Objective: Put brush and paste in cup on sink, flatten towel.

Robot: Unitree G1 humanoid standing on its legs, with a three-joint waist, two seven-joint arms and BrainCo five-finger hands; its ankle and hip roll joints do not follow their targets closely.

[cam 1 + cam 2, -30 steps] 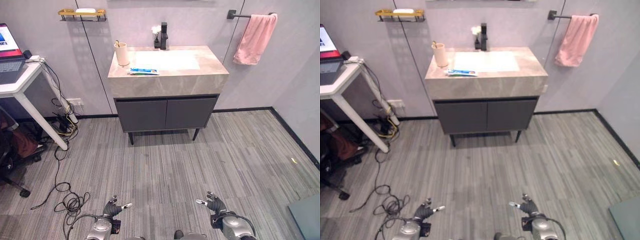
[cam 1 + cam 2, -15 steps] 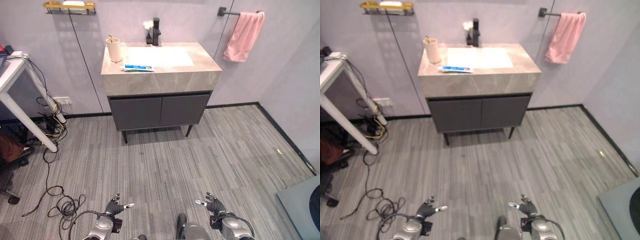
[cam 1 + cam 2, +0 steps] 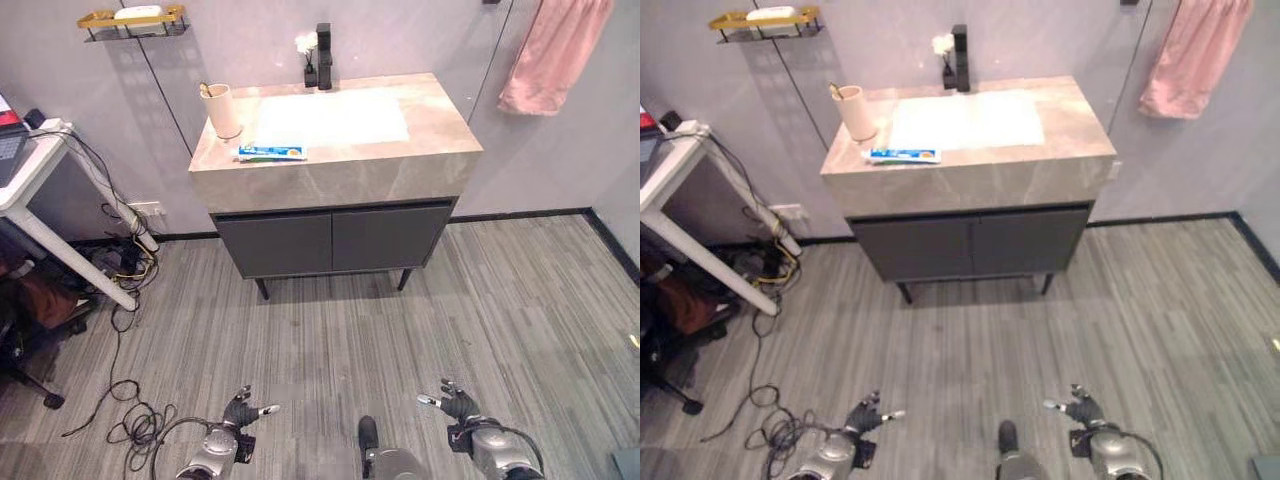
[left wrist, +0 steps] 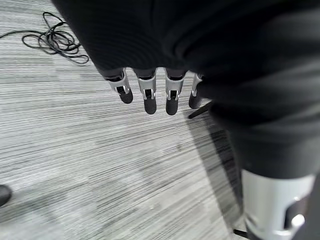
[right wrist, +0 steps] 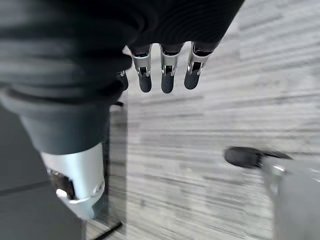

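Left eye view: the sink [image 3: 335,118] sits in the upper middle of the frame. On its surface at the left stand the cup [image 3: 221,110], a brush [image 3: 205,90] already in it, and the paste [image 3: 271,152] lying flat in front. The towel [image 3: 553,55] hangs bunched at upper right. The left hand [image 3: 240,415] and right hand [image 3: 462,410] hover low at the bottom.

Left wrist view: fingers [image 4: 148,95] relaxed, holding nothing.

Right wrist view: fingers [image 5: 166,75] relaxed, holding nothing.
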